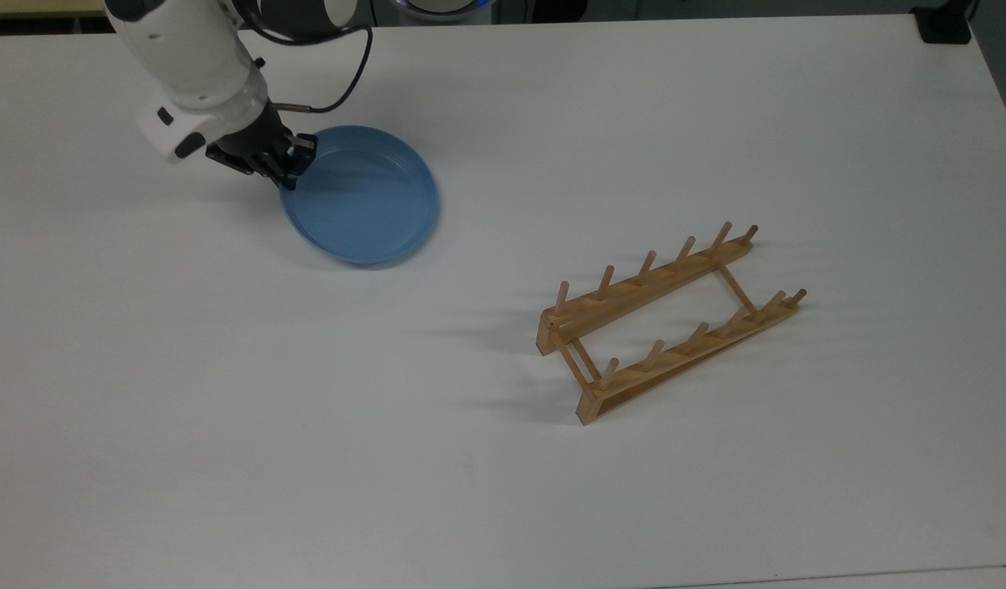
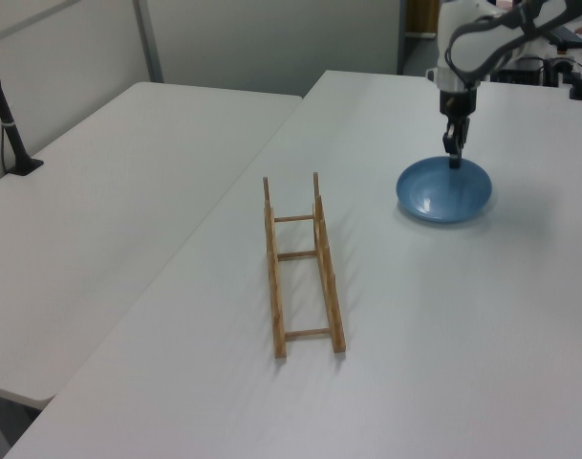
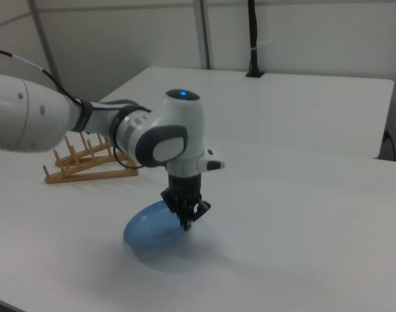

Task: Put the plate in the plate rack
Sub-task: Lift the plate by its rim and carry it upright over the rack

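Note:
The round light-blue plate point(image 1: 364, 196) rests tilted on the white table at the top view's upper left, and my gripper point(image 1: 290, 168) is shut on its left rim. In the right view the plate point(image 3: 149, 224) slopes down away from the gripper point(image 3: 186, 221), with a shadow under it. In the left view the gripper point(image 2: 453, 161) pinches the far rim of the plate point(image 2: 443, 191). The light-brown wooden plate rack point(image 1: 666, 319) stands apart on the table, at the top view's right of centre; I also see the rack point(image 2: 300, 268) in the left view and the rack point(image 3: 87, 162) behind the arm in the right view.
The white table point(image 1: 470, 491) stretches wide between plate and rack. A black clamp base point(image 1: 945, 24) sits at the top view's far right corner. A second white table with a black post point(image 2: 9, 124) adjoins on the left view's left.

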